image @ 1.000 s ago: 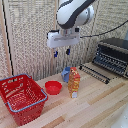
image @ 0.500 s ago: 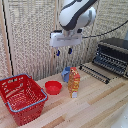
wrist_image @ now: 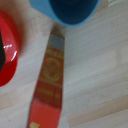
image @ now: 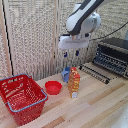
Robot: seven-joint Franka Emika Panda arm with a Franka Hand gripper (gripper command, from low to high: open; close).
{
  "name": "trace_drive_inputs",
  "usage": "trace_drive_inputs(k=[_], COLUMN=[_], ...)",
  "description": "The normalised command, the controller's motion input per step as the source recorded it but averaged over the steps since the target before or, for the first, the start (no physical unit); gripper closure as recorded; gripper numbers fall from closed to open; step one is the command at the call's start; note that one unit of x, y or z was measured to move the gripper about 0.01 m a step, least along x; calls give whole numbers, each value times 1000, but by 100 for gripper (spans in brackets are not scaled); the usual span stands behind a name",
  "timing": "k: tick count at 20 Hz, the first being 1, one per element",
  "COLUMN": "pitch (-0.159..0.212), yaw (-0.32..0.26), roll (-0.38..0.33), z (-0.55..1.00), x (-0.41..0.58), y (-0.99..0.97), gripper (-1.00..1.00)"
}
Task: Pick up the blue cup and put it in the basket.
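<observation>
Red basket: the receptacle sits nearest, at the exterior view's left, mouth up to take a drop.
Red bowl: between basket and carton.
Orange carton: stands upright just in front of the mug, crowding the approach.
Blue mug: the blue drinking vessel stands untouched behind the carton, near the wall.
Gripping mechanism: hangs above the mug, fingers parted, holding nothing, lined up for descent.
</observation>
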Motion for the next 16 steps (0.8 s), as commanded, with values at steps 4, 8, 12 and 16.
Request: trace_drive_inputs(k=[4, 8, 12, 16], pitch=[72, 10, 33, 66], yaw=[-6, 0, 0, -1], roll=[14, 7, -24, -2], z=[-357, -405, -594, -530], x=[351, 280, 200, 61], y=[-560, -398, -54, -119], gripper=[-100, -100, -100, -100])
